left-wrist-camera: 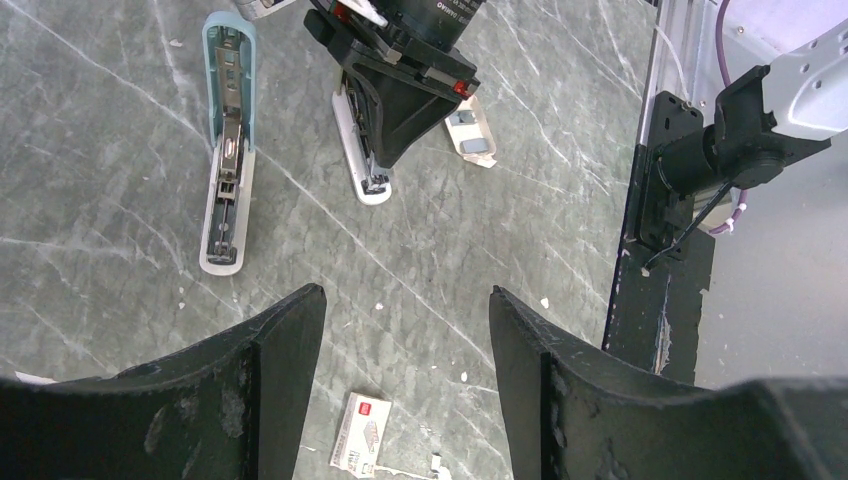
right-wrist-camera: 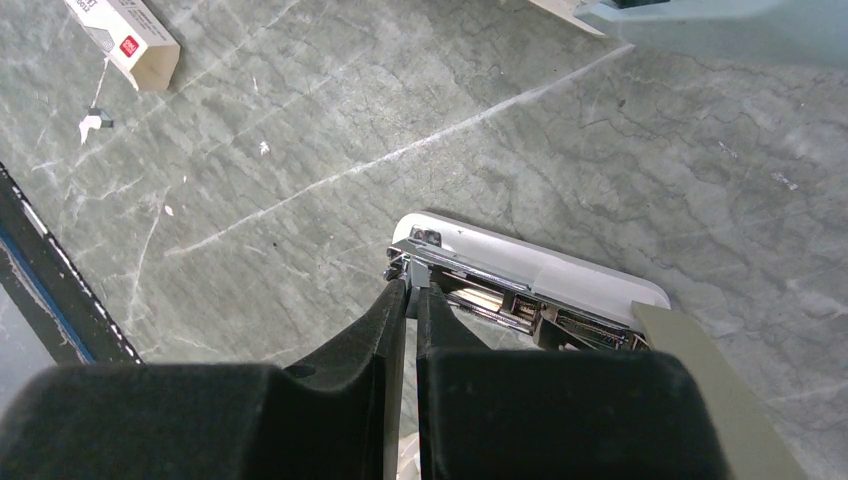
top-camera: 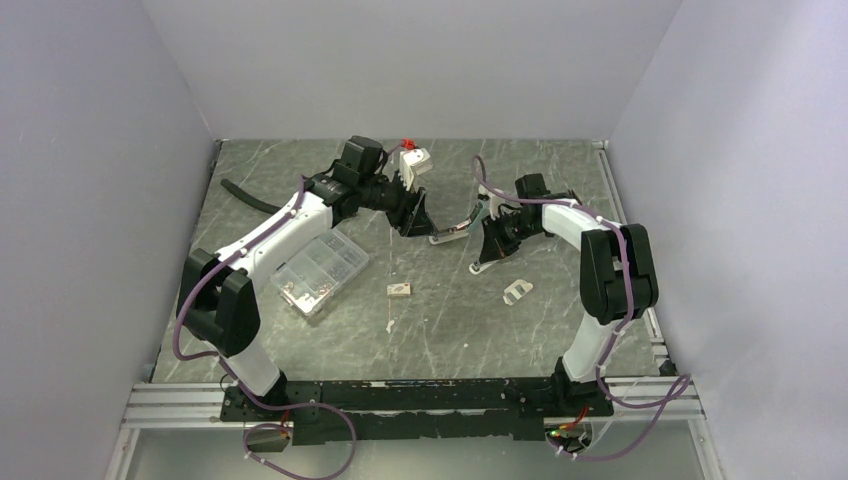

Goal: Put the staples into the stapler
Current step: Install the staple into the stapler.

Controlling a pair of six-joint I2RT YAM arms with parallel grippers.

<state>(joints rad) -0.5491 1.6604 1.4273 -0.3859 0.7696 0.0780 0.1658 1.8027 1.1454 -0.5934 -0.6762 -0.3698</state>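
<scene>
1. Right claw (right-wrist-camera: pixel 412 290), clenched, sits at the white stapler (right-wrist-camera: pixel 560 280) front; hold it steady.
2. Staple box (left-wrist-camera: pixel 360 432) lies on the bench (left-wrist-camera: pixel 100 250) near the released left claw (left-wrist-camera: pixel 405 310); approach its long sides squarely.

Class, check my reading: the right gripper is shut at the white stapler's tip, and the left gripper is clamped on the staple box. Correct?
No. The left gripper is open and empty; the staple box lies loose on the table, as the left wrist view shows. The right gripper is shut at the tip of the white stapler.
</scene>
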